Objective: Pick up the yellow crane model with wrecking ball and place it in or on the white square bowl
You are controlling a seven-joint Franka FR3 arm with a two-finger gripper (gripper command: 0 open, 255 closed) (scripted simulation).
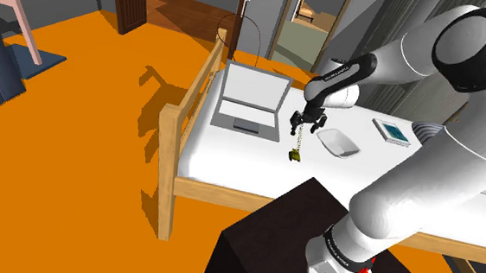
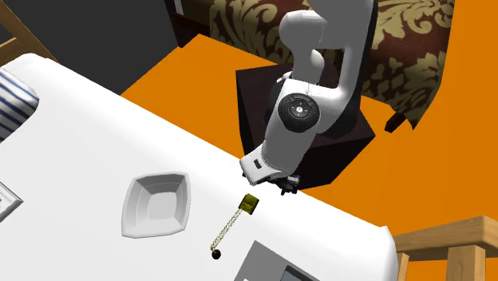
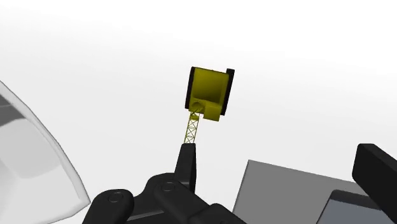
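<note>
Just beneath the hand (image 1: 308,126), yellow crane model (image 3: 208,92).

Orange floor (image 1: 87,104) surrounds a wooden-framed bed (image 1: 170,144) with a white mattress (image 1: 231,161). In the shoulder view, a dark door (image 1: 128,3) stands near eleven o'clock and an open doorway (image 1: 304,27) at one. In the second exterior view, a patterned armchair (image 2: 415,48) sits between one and two o'clock.
</note>
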